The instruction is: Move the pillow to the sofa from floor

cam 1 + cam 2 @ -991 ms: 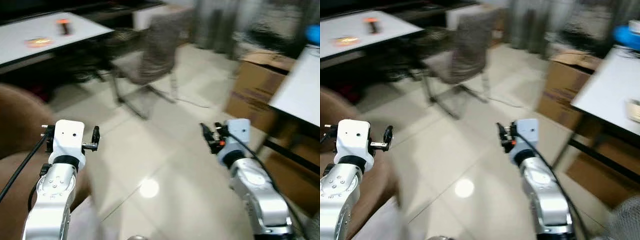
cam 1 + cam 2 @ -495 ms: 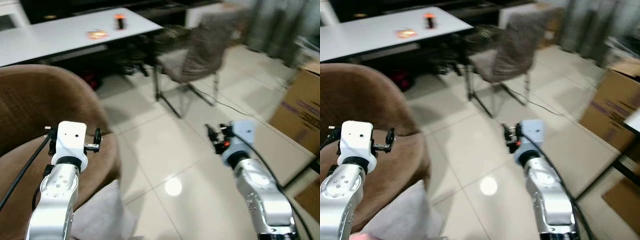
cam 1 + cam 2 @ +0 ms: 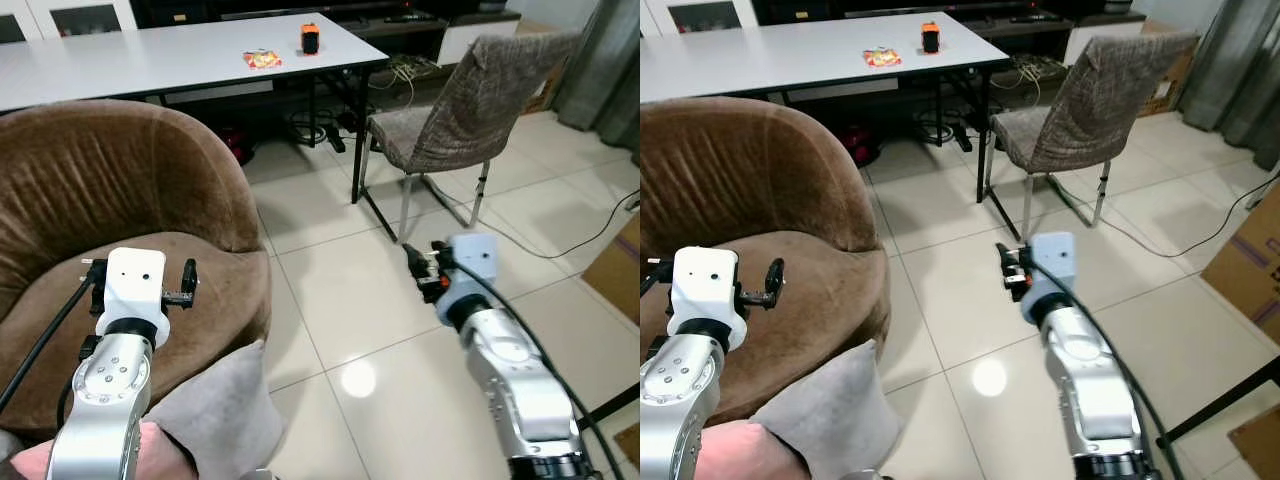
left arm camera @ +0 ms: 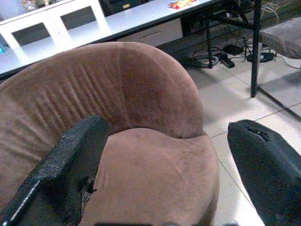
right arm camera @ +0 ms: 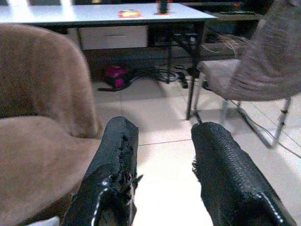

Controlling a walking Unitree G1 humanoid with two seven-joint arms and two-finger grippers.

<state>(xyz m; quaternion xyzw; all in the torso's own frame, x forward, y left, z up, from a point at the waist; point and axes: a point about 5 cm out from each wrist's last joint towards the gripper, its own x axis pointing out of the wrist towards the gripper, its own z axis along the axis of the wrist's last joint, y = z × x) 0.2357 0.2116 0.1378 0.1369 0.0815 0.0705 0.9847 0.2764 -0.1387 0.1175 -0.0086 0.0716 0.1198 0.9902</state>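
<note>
Pillow is the thing to watch: grey, low in the head views, leaning against the front of the brown sofa with its upper corner up near the seat edge. A second ago the head views were blurred and aimed at the chair and cardboard boxes; the camera has swung left (the things themselves have not moved), so sofa and pillow now sit sharp in front, which puts the robot in place to begin the pickup. The pillow's long axis seems to run from that raised corner down toward the floor, though its lower part is cut off. Left gripper hangs spread wide over the seat, holding nothing; right gripper is parted and empty above the tiles.
</note>
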